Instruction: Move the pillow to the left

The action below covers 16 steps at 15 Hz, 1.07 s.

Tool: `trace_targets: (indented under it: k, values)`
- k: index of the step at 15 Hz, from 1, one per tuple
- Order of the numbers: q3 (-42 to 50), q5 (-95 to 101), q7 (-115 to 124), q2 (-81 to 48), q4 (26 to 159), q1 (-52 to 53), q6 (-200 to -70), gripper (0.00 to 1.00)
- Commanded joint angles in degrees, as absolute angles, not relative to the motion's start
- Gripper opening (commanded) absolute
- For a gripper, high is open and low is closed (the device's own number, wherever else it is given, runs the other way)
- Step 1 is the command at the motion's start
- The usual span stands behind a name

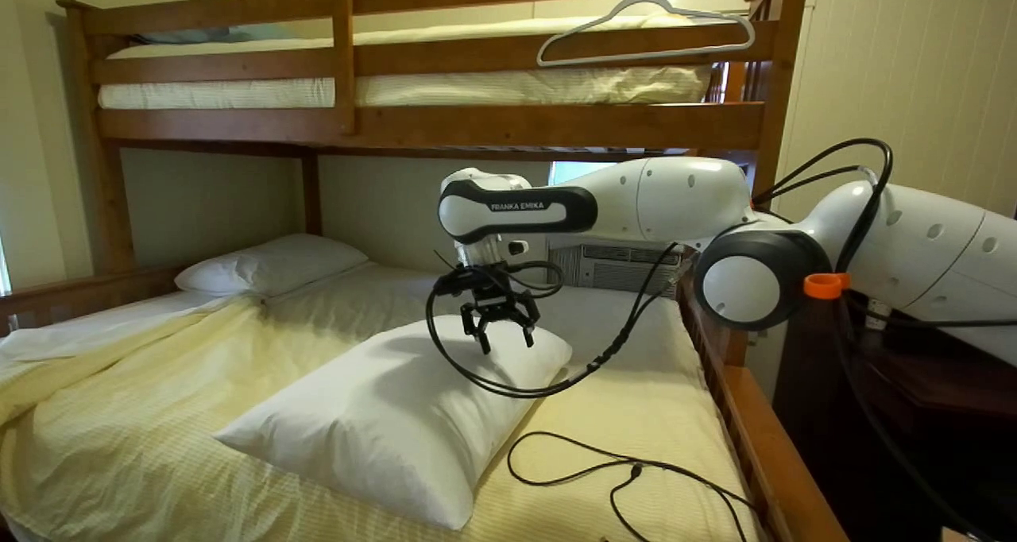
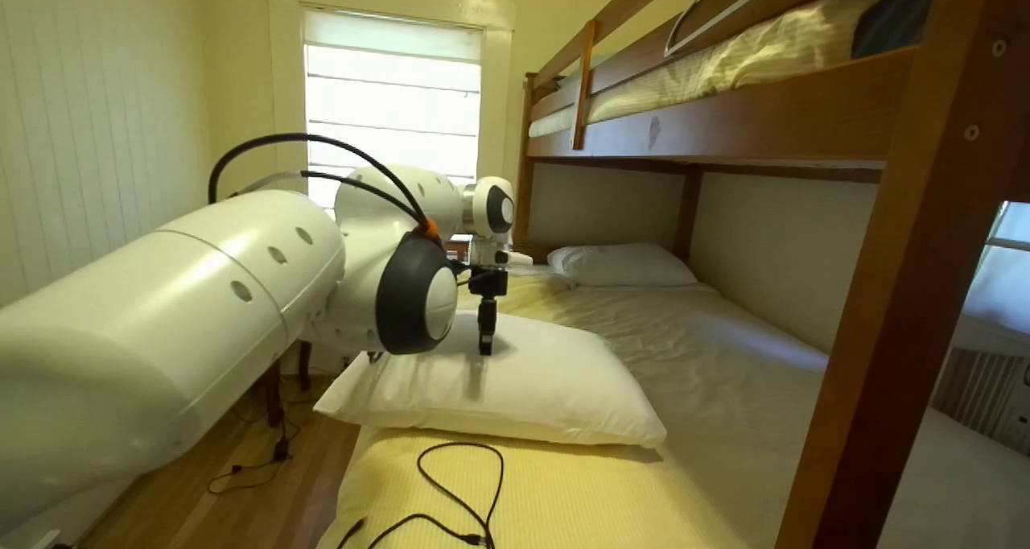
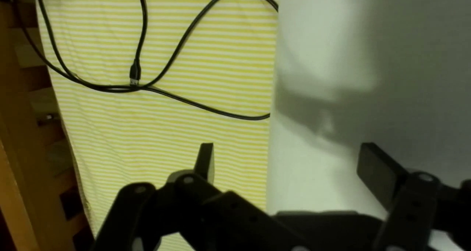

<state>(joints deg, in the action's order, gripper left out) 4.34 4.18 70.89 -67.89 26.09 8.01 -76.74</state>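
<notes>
Hanging over the far right end of the big pillow [image 1: 389,415] in an exterior view, the gripper [image 1: 506,341] has jaws spread apart — contact unclear. Big pillow lies near on the bed [image 1: 636,399], left of the black cable [image 1: 636,470]; second pillow [image 1: 274,264] far left.

The pillow [image 1: 389,423] is matt, softly wrinkled cloth; the striped sheet [image 3: 165,140], matt cloth. The bunk frame [image 1: 556,127] is smooth, faintly glossy wood, the arm [image 1: 687,196] smoothly glossy, the end effector [image 1: 507,346] matt.
</notes>
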Motion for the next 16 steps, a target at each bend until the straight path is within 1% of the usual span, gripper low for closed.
trace_targets:
  k: [1,2,4,5,7,8,11,12,13,16]
  values:
    - [2.02,-0.70,73.63,-70.14,24.92,5.38,-73.93,0.75]
    - [2.43,-0.70,74.40,-70.95,24.84,5.08,-72.90,0.74]
    - [2.52,-1.35,76.10,-72.59,24.63,3.77,-70.10,0.59]
    - [3.21,-0.77,76.79,-73.87,24.23,3.44,-69.13,0.50]
    - [3.23,-0.55,75.87,-76.27,23.78,2.22,-68.33,0.38]
    - [3.46,-0.15,75.33,-77.68,23.45,1.86,-68.72,0.30]
    - [5.40,2.17,74.86,-82.16,22.60,1.99,-74.36,0.10]
    - [6.66,3.44,75.69,-83.91,22.12,2.45,-79.24,0.04]
    - [7.18,3.98,75.84,-84.29,23.08,2.65,-82.59,0.01]
    - [8.04,4.62,76.90,-84.91,23.67,3.24,-90.82,0.00]
